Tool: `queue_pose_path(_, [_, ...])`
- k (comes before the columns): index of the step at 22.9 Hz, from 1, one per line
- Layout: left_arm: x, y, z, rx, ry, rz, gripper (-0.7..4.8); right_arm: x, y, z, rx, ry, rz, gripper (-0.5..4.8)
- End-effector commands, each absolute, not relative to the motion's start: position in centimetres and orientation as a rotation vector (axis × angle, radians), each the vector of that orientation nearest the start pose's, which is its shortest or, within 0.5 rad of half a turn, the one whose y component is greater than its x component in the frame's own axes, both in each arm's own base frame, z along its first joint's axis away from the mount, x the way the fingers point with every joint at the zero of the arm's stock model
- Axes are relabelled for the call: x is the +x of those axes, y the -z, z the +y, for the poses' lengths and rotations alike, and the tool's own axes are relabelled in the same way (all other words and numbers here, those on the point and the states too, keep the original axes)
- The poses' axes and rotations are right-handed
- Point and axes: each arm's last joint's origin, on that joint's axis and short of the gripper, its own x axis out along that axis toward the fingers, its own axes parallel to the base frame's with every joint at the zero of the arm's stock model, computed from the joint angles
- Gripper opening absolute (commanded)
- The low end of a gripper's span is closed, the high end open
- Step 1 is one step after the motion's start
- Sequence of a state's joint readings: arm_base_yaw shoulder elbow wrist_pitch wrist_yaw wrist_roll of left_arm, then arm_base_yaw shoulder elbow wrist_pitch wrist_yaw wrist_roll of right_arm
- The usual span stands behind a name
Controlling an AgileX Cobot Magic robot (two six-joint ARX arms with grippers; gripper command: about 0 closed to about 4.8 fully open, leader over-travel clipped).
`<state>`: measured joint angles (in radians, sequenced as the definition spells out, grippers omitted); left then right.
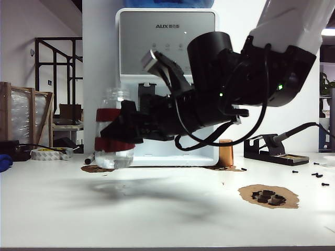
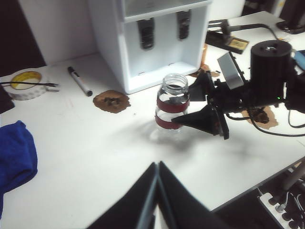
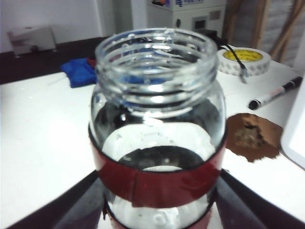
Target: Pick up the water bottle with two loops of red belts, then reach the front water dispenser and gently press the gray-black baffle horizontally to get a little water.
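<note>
Right end effector [image 1: 123,130] grasps water bottle [image 1: 114,128], hiding its middle; left end effector [image 2: 157,164] clenched, empty

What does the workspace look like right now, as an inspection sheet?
Surface: white table, brown worn patches.
Job's things: water bottle upright, off the table; water dispenser behind; gray-black baffle untouched.
Clutter: marker, tape roll, blue cloth, copper cylinder, soldering iron stand.
End effectors: right end effector shut on the bottle's red bands; left end effector shut, holding nothing.
Cables: black cable across the tape roll.
Surroundings: wooden crate.
</note>
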<state>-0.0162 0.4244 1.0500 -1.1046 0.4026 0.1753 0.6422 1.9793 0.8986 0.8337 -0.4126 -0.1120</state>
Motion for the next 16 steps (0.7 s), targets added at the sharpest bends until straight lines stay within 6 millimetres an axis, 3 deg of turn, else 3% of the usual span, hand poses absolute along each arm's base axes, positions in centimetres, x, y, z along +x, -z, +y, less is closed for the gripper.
queue_pose_path(1, [2.4, -36.2, -1.1, 0.076, 0.439, 0.428, -0.05, 30.0, -13.0, 24.3, -0.139, -1.062, 0.203, -0.05])
queue_pose_path(9, [2.1, -35.9, -1.3, 0.057, 0.488, 0.458, -0.05, 30.0, -9.8, 24.5, -0.123, -1.074, 0.296, -0.05])
queue_pose_path(14, [1.7, -35.6, -1.4, 0.036, 0.541, 0.48, -0.05, 29.9, -9.4, 24.5, -0.081, -1.107, 0.331, -0.05])
queue_pose_path(16, [1.3, -35.5, -1.4, 0.036, 0.54, 0.479, -0.05, 29.8, -9.5, 24.5, -0.071, -1.133, 0.334, 0.59])
